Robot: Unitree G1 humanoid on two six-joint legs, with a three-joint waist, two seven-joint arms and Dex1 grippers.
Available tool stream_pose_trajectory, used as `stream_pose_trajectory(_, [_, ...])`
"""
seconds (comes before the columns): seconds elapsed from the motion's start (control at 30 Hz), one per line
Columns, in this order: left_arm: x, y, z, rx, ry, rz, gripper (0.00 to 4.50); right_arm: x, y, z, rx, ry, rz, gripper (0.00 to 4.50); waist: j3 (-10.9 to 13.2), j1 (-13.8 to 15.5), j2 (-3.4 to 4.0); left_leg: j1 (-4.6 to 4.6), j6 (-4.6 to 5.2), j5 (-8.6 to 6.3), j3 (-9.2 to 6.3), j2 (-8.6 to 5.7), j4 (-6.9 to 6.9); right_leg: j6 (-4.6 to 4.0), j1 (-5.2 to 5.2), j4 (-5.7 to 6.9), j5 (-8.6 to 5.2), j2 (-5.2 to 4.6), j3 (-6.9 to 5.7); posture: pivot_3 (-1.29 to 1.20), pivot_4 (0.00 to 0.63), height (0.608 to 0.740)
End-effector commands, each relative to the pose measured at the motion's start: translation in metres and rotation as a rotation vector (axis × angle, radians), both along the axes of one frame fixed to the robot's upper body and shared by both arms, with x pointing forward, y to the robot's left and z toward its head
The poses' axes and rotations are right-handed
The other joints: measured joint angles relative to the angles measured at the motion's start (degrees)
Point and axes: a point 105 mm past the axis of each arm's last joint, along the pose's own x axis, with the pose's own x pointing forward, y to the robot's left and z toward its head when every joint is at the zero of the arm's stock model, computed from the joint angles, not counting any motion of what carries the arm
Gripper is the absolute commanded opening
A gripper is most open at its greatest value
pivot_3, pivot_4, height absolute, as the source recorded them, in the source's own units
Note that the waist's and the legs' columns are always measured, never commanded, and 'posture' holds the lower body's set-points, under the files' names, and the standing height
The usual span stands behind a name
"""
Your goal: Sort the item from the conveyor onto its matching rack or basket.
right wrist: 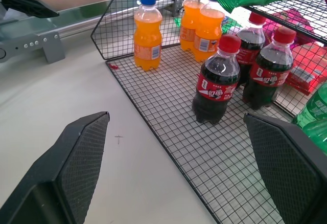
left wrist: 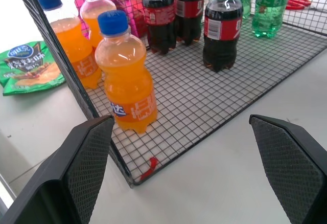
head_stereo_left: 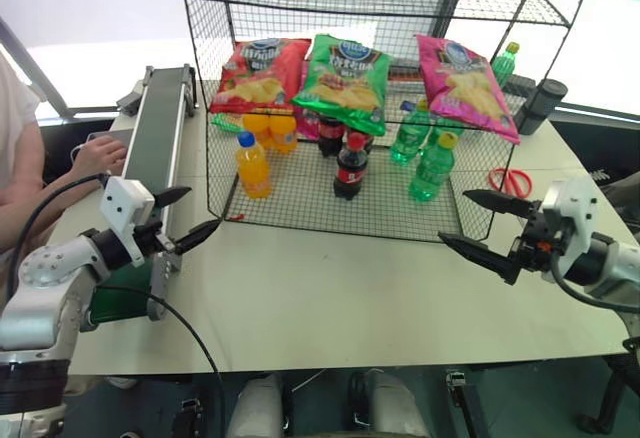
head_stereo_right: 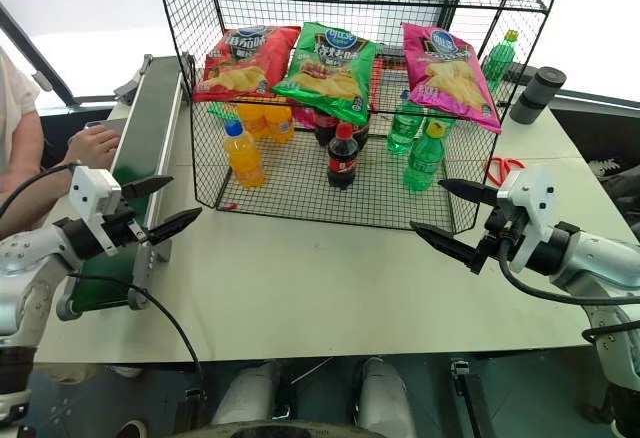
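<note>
The tall black wire-grid shelving unit (head_stereo_left: 380, 108) filled the upper middle of the frame, standing on the pale matte table (head_stereo_left: 330, 298). Along the left edge ran the long narrow dark-green conveyor belt with grey metal rails (head_stereo_left: 158, 128), its surface apparently bare, though its near end sat behind the left arm, so I could not be sure. On the rack's sloping middle tier lay three glossy crinkled bags side by side: a red chip bag (head_stereo_left: 258, 75), a green chip bag (head_stereo_left: 346, 80), and the shiny magenta-pink chip bag with a blue round logo (head_stereo_left: 465, 86) near the top, its long axis running down the slope toward the robot. That bag lay up and slightly left of the right gripper (head_stereo_left: 478, 226), which was plainly the nearer; the left gripper (head_stereo_left: 188, 218) hung beside the belt at lower left. Both claws were spread wide and empty. Smooth plastic orange soda bottles (left wrist: 125, 81) and cola bottles (right wrist: 217, 83) stood on the bottom grid.
</note>
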Motion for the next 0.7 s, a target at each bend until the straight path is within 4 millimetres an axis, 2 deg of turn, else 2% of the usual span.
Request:
stream_pose_trajectory(0.03, [-0.0002, 0.0013, 0.0093, 0.006, -0.046, -0.001, 4.50, -0.0024, -0.0020, 0.0050, -0.030, -0.030, 0.001, 4.38, 0.00, 0.00, 0.00, 0.00, 0.00, 0.00, 0.00, 0.00, 0.00, 0.00, 0.00, 0.00, 0.00, 0.00, 0.00, 0.00, 0.150, 0.740])
stream_pose_trajectory(0.7, [0.0001, -0.0030, 0.0083, 0.008, -0.045, -0.023, 4.50, -0.0038, -0.0066, 0.0018, -0.050, -0.032, -0.001, 4.38, 0.00, -0.02, 0.00, 0.01, 0.00, 0.00, 0.01, 0.01, 0.00, 0.00, 0.00, 0.01, 0.00, 0.01, 0.00, 0.00, 0.150, 0.740])
